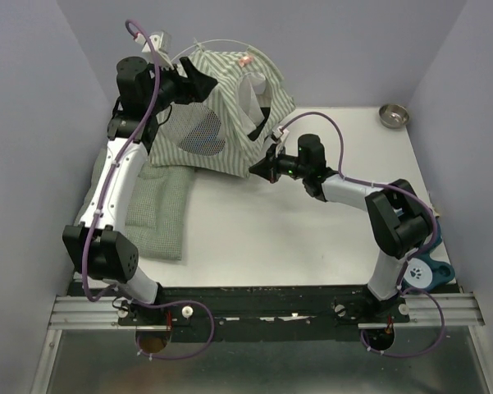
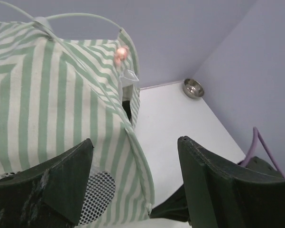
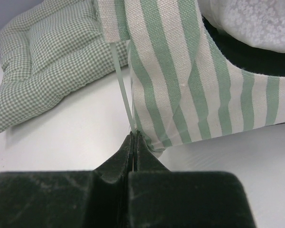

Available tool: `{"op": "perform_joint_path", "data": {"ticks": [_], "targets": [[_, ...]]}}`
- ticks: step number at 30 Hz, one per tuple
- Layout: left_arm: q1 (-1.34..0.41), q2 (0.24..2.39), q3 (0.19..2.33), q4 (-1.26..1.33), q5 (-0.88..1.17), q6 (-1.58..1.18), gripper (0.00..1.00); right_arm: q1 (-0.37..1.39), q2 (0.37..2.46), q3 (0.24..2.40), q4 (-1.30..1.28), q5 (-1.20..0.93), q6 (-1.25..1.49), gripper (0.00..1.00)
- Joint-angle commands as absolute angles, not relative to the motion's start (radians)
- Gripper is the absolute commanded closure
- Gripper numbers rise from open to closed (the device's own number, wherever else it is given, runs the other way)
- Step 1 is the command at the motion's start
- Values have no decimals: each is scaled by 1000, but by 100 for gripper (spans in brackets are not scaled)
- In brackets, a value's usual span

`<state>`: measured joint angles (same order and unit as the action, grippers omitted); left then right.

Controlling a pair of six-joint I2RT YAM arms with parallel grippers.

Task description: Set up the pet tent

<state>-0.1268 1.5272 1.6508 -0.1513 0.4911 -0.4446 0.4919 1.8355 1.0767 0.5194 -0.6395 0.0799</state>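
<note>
The pet tent (image 1: pixel 230 107), green-and-white striped with a grey mesh window (image 1: pixel 198 129) and a pink tag (image 1: pixel 244 60), stands at the back of the table. Whitish poles arch over its top (image 2: pixel 85 16). My left gripper (image 1: pixel 203 84) hangs open at the tent's upper left side. In the left wrist view its fingers (image 2: pixel 135 142) frame the striped wall (image 2: pixel 61 109) without touching it. My right gripper (image 1: pixel 267 164) is shut on the end of a thin whitish pole (image 3: pixel 123 90) at the tent's front bottom corner (image 3: pixel 180 80), its fingertips (image 3: pixel 134 134) pressed together on it.
A green checked cushion (image 1: pixel 160 213) lies flat at the left, partly under the tent and the left arm. A small metal bowl (image 1: pixel 393 115) sits at the back right corner. A blue paw-print object (image 1: pixel 426 272) rests by the right arm's base.
</note>
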Motion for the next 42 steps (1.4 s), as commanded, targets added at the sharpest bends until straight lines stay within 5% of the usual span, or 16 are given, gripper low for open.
{"op": "perform_joint_path", "data": {"ticks": [1,13,22,28,30,42], "targets": [[-118,1641,1739,-114,400,-567,20,488,1799,1109,494,-644,43,99],[-120,1805,1876,-42,445,-721,44,488,1793,1109,483,-692,11,99],[-138,1784,1806,55,523,-747,71,488,1799,1126,469,-692,11,99],[-161,1790,1792,15,531,-753,74,488,1796,1126,474,-700,-17,99],[-161,1790,1783,11,523,-761,100,488,1793,1129,474,-703,-14,99],[-189,1721,1600,-32,540,-770,100,488,1827,1236,538,-696,101,85]]}}
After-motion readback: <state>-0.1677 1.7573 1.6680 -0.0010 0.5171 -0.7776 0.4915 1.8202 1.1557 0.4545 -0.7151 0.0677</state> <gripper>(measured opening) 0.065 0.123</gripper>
